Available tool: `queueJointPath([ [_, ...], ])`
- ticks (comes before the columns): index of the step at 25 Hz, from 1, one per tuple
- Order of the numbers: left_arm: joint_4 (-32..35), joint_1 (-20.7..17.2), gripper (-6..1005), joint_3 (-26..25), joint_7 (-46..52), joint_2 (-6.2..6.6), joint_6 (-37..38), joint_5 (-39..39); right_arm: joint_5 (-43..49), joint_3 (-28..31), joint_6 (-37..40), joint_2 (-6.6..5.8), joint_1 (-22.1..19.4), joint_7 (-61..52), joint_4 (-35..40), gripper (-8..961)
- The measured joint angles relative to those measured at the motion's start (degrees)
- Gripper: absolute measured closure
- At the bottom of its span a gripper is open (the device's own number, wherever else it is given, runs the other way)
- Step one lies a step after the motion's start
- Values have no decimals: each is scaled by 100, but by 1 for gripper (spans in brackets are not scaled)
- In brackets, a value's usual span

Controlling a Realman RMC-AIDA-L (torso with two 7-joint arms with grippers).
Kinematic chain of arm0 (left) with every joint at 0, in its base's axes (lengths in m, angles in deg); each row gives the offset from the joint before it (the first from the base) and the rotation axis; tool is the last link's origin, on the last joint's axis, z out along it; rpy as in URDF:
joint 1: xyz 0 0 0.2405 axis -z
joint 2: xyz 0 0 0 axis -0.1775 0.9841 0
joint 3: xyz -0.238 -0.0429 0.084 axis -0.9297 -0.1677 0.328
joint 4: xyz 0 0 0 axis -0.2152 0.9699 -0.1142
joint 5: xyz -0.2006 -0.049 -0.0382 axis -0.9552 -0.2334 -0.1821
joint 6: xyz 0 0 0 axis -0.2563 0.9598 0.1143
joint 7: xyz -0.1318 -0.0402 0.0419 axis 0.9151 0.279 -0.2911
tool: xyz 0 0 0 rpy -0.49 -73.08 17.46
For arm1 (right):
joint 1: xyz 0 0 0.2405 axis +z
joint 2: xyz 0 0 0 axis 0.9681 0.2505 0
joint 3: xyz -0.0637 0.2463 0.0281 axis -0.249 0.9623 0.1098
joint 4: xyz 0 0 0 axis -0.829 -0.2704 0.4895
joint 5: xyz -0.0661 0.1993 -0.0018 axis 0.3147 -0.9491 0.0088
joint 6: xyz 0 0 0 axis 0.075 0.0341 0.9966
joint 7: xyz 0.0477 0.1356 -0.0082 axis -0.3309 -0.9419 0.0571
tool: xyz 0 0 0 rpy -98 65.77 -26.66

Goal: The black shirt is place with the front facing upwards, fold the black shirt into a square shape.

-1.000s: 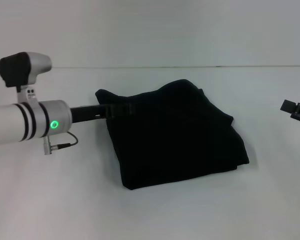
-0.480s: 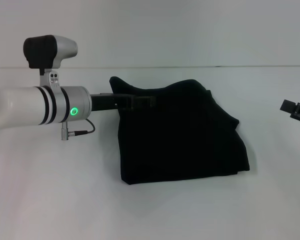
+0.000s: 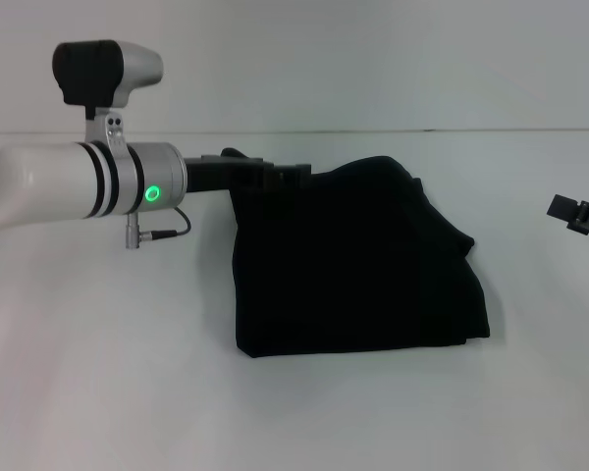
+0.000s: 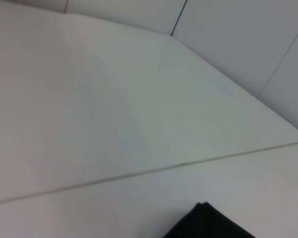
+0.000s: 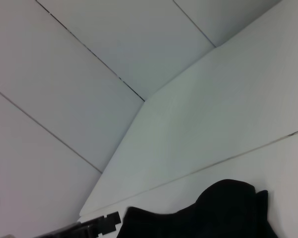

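Note:
The black shirt [image 3: 358, 265] lies partly folded on the white table, a dark bundle at the middle of the head view. Its far left corner is raised off the table. My left gripper [image 3: 287, 177] reaches in from the left at that raised edge and is open. The right wrist view shows the shirt [image 5: 228, 210] with the left gripper [image 5: 97, 224] beside it. A corner of the shirt [image 4: 208, 225] shows in the left wrist view. My right gripper [image 3: 581, 218] pokes in at the right edge, apart from the shirt.
The white table [image 3: 98, 373] stretches around the shirt, with its far edge meeting a pale wall [image 3: 373, 59]. The left arm's white forearm [image 3: 69, 186] with its green light hangs over the table's left part.
My left gripper has moved right and a little up, and the shirt's far left corner has shifted right too. The shirt's left edge now stands steeper. The right gripper has not moved.

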Motion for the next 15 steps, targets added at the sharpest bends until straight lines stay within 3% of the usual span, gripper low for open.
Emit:
queueJointPath([
  [6,185,-69,141,-28,1,35,-35,6,5,-17,-27,0,51,15,7,57],
  [9,461,-279,141,-54,56,47,77,4,36,-57,-60,-15,84,17,17,60],
  [15,1342,-890,143,-282,-17,49,1532,-61,42,-638,-70,-66,179,201,171,65],
])
